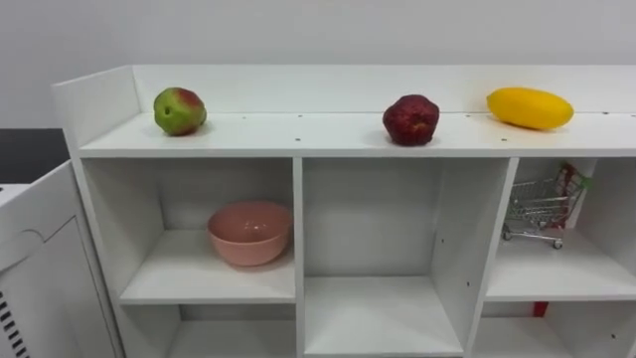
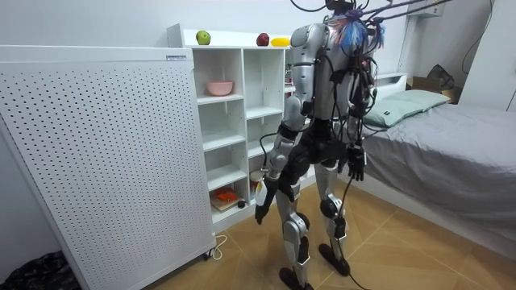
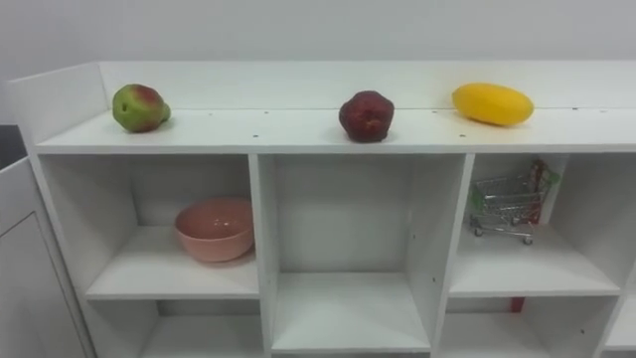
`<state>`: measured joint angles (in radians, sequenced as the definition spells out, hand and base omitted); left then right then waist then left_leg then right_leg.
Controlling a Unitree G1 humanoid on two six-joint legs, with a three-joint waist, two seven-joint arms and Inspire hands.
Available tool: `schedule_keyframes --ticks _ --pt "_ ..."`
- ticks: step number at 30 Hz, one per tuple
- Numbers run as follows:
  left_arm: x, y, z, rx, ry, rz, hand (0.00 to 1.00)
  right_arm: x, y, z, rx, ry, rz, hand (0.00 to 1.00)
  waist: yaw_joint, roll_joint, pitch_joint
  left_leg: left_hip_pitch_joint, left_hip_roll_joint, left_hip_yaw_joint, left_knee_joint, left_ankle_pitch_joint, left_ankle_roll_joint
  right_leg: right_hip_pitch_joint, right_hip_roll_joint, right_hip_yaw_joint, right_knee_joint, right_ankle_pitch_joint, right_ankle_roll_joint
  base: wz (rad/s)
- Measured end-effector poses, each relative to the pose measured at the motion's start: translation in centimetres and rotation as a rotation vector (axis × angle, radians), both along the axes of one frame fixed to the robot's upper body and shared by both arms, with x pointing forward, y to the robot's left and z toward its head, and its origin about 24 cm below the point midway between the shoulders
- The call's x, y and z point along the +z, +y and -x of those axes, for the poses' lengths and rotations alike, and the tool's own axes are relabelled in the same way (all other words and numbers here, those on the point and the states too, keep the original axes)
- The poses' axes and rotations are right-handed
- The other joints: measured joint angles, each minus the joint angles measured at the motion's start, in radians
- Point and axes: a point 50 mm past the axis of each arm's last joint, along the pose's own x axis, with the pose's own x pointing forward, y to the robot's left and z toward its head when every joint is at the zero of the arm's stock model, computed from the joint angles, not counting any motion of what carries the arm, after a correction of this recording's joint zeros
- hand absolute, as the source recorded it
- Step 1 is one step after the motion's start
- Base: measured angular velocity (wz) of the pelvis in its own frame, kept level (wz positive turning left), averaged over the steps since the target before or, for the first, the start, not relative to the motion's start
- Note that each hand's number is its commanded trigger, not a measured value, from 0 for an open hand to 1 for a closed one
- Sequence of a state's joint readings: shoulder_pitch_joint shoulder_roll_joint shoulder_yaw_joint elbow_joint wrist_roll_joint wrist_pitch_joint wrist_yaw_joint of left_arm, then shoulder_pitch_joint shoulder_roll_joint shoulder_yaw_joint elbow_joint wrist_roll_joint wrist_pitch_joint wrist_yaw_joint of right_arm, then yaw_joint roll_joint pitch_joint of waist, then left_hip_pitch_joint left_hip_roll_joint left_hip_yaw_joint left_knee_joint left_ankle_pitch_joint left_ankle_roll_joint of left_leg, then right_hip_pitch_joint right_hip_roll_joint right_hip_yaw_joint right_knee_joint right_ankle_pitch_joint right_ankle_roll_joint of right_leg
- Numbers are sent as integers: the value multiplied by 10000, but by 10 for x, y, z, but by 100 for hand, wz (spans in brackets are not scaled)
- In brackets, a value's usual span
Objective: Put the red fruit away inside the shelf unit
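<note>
Since both arms hang at the robot's sides as it stands facing the tall white closet of open compartments (image 1: pixel 298 214), every fruit is found well above the hands, and any coming reach is judged to be an upward one. In the room view a wide white perforated panel (image 2: pixel 97 161) is seen at the closet's 9 o'clock and a grey-covered bed (image 2: pixel 451 153) at its 3 o'clock.

On the closet's top shelf (image 1: pixel 288 134) three fruits are set in a row, well apart. In the eye views the round pink bowl (image 1: pixel 249 234) sits in the upper left compartment, and the small wire shopping cart (image 1: pixel 537 209) stands in the upper right one. The middle compartment between them is bare.

The long yellow oval fruit (image 1: pixel 530 107) lies at 2 o'clock, its long axis running roughly from 9 to 3 o'clock along the shelf. The dark red lumpy fruit (image 1: pixel 410 119) is placed near 12 o'clock. The green apple with a red blush (image 1: pixel 179 110) is placed at 10 o'clock, at the bowl's 11 o'clock.

The left hand (image 2: pixel 261 205) is judged nearer the apple, and the right hand (image 2: pixel 355 163) nearer the yellow fruit. Nothing is seen held in either hand. The fingers of both hands are wide open.
</note>
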<state>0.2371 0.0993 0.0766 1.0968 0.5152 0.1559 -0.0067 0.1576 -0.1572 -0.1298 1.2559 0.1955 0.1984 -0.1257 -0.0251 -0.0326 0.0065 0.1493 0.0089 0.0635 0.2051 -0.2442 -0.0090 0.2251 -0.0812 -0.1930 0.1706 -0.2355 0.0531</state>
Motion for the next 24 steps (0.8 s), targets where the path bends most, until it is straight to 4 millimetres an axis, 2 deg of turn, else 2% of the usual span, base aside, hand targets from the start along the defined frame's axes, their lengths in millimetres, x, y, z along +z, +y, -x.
schedule_keyframes --ticks 1,2,3,4,5,7,8,10,13,18,20,22,24 --pt "1 1 -2 -23 -139 -69 0 4 -9 -20 -962 -1111 477 0 -59 10 27 -1 0 56 -3 16 2 -29 -1 37 -2 8 -12 -8" --pt "1 2 -4 -35 -231 -115 0 7 -12 -31 -1372 -1739 686 0 -74 16 34 -2 1 75 -2 20 4 -37 -1 52 -10 11 -18 -8" --pt "2 4 -7 -7 -499 -297 0 14 -19 -55 -2124 -3072 1089 0 -82 -10 34 6 0 107 -3 22 7 -41 -1 84 -27 12 -19 -6" --pt "3 7 -6 140 -683 -468 0 22 -24 -77 -2569 -4184 1354 0 -100 -18 44 16 0 134 -8 23 7 -46 1 117 -55 10 -20 -5" --pt "4 8 -8 171 -838 -548 0 27 -26 -89 -2638 -4742 1495 0 -119 -57 29 10 -5 139 -5 22 7 -60 1 119 -68 7 -17 -6" --pt "5 10 -10 272 -1180 -830 0 61 -31 -138 -2642 -7309 2155 0 -134 -104 12 -85 -17 192 10 30 17 -238 -1 173 -47 14 -13 -6" --pt "6 11 -10 290 -1210 -872 0 70 -32 -147 -2594 -7888 2347 0 -168 -118 -3 -128 -23 193 11 31 19 -306 -4 204 -19 14 -12 -3" --pt "7 14 -7 268 -1324 -1147 0 104 -35 -173 -2152 -9663 3241 0 -153 -178 -20 -178 -27 195 -6 32 19 -359 -2 246 -35 16 -11 0" --pt "8 14 -6 241 -1501 -1246 0 134 -36 -188 -2059 -11121 4174 0 -166 -201 -64 -144 -28 193 -64 32 18 -338 -1 254 -27 17 -10 0" --pt "9 14 -9 230 -1708 -1192 0 166 -36 -200 -2158 -12468 5133 0 -187 -175 -70 -142 -30 191 -76 32 18 -385 -9 284 -27 26 -3 -3" --pt "9 14 -11 211 -1799 -1171 0 185 -34 -206 -2173 -13381 5384 0 -142 -96 -78 -241 -23 189 -75 32 18 -533 -7 280 -27 27 -2 -13" --pt "9 14 -14 132 -1959 -1128 0 208 -33 -209 -1678 -14249 6262 0 -153 3 -133 -311 -24 196 -88 33 18 -632 -4 308 -18 26 -2 -6" --pt "9 14 -11 128 -1915 -1103 0 226 -31 -210 -1417 -14891 6958 0 -123 7 -129 -301 -22 208 -85 34 18 -658 6 418 1 26 -2 -11"
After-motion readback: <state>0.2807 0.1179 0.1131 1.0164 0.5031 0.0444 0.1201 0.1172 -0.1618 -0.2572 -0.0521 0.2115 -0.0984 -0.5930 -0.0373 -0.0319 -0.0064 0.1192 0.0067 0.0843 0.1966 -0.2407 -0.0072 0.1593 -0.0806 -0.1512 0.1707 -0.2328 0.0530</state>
